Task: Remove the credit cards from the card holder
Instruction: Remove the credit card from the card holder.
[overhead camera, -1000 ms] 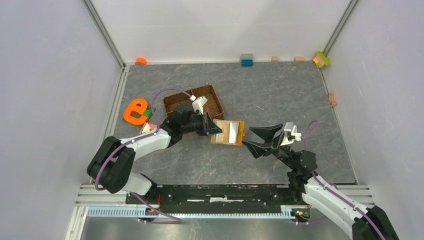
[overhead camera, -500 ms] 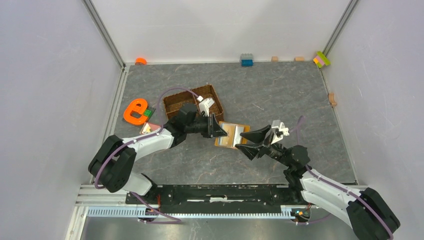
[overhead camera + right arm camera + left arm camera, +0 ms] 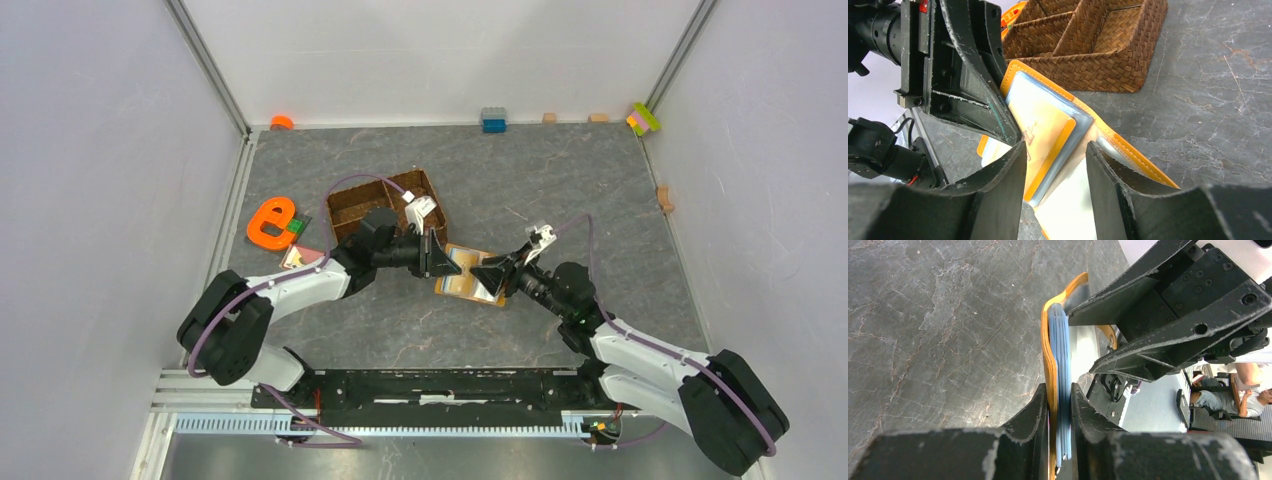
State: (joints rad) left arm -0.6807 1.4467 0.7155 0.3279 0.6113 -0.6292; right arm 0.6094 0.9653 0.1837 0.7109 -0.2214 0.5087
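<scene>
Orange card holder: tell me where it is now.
Top view: the orange-tan folding card holder is mid-table, just right of the brown woven tray, held by the left gripper.

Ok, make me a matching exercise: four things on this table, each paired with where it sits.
1 card holder
2 woven tray
3 orange e-shaped toy
4 blue and grey brick

A against the back wall
B furthest to the left
C clamped in the left gripper
D just beyond the left gripper

Pairs: 1-C, 2-D, 3-B, 4-A
</scene>
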